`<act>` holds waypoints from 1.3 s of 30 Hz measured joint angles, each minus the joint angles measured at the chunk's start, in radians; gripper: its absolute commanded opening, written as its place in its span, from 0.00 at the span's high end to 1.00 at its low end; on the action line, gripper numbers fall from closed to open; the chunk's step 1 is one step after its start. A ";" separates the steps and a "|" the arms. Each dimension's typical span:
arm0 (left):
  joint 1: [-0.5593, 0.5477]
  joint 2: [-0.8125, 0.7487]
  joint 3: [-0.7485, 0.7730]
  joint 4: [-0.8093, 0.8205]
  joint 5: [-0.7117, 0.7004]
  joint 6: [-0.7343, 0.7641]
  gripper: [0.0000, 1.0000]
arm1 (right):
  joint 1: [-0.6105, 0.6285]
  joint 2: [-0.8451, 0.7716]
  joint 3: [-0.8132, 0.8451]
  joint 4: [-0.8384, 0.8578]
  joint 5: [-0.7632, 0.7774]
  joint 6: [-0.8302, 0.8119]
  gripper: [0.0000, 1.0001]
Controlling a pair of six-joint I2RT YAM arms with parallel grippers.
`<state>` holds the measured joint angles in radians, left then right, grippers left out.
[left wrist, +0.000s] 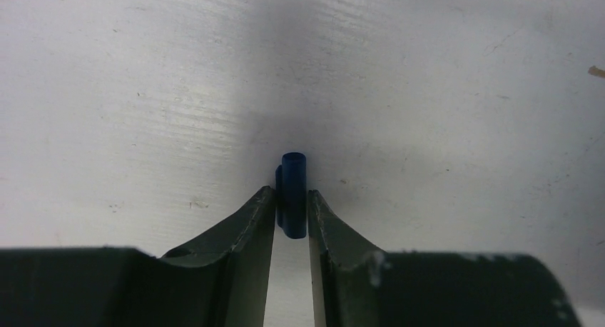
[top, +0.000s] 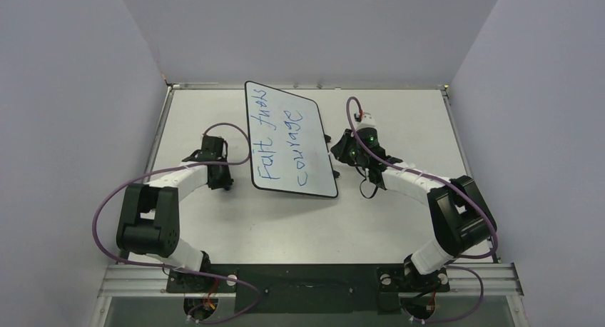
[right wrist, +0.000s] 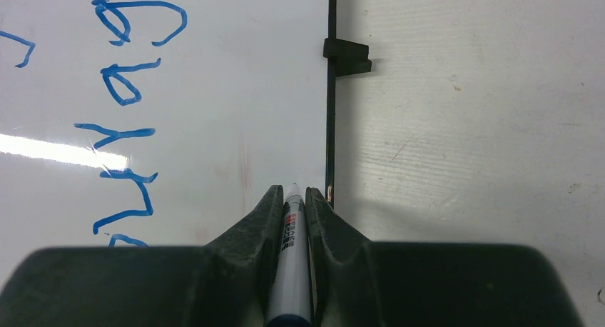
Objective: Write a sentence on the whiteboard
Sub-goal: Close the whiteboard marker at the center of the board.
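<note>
The whiteboard [top: 322,171] is propped up at a tilt in the middle of the table, and the blue handwritten sentence [top: 265,138] runs across it in two lines. My right gripper [right wrist: 293,193] is shut on a white marker [right wrist: 291,255]. The marker tip is over the whiteboard [right wrist: 242,91] close to its black frame, to the right of the sentence [right wrist: 125,134]. From above, that gripper [top: 337,156] sits at the board's right edge. My left gripper [left wrist: 291,198] is on the table left of the board, with both fingertips against a small blue cap [left wrist: 293,180]. It also shows from above [top: 222,183].
A black tab [right wrist: 346,57] sticks out from the board's frame onto the grey table [right wrist: 464,127]. Purple cables [top: 107,205] loop from both arms. Grey walls close in the table on the left, right and far sides.
</note>
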<state>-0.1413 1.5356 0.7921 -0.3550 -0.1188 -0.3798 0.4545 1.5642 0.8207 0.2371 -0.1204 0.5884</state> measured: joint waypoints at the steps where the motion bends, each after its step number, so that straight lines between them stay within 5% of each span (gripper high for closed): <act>1: 0.001 0.002 0.001 -0.001 -0.001 0.000 0.89 | 0.000 0.000 0.000 0.000 0.000 0.000 1.00; 5: 0.004 0.014 0.017 -0.010 0.003 0.004 1.00 | 0.000 0.000 0.000 0.000 0.000 0.000 1.00; 14: 0.004 -0.011 0.022 -0.019 0.013 0.005 1.00 | 0.000 0.000 0.000 0.000 0.001 0.000 1.00; 28: 0.004 -0.386 0.105 -0.144 0.083 0.007 1.00 | 0.025 -0.103 0.012 -0.040 0.002 0.008 1.00; 39: 0.004 -0.614 0.170 -0.182 0.330 0.137 1.00 | 0.092 -0.269 0.146 -0.171 -0.029 -0.008 1.00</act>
<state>-0.1375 0.9218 0.9619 -0.5373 0.2108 -0.2432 0.5468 1.2953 0.9668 0.0662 -0.1497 0.5804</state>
